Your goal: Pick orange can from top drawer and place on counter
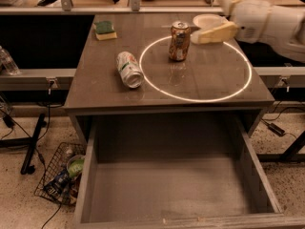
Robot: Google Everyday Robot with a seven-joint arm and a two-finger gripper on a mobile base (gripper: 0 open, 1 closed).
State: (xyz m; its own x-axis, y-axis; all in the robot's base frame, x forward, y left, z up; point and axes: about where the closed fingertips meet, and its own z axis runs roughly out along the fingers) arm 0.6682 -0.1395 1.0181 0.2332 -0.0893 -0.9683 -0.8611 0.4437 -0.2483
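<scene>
Orange can (179, 42) upright on counter (214, 80); tool (210, 19) just right, spread, arm cropped.

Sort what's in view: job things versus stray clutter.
Job:
- orange can, upright on the counter
- top drawer, open
- gripper, open, right of the can, apart from it

Lying about:
- white and green can, on its side
- green sponge
- wire basket on the floor

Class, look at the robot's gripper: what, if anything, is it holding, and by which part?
Nothing is held. The gripper hangs over the right rear of the counter, apart from the orange can, which stands upright by itself inside the white circle.
</scene>
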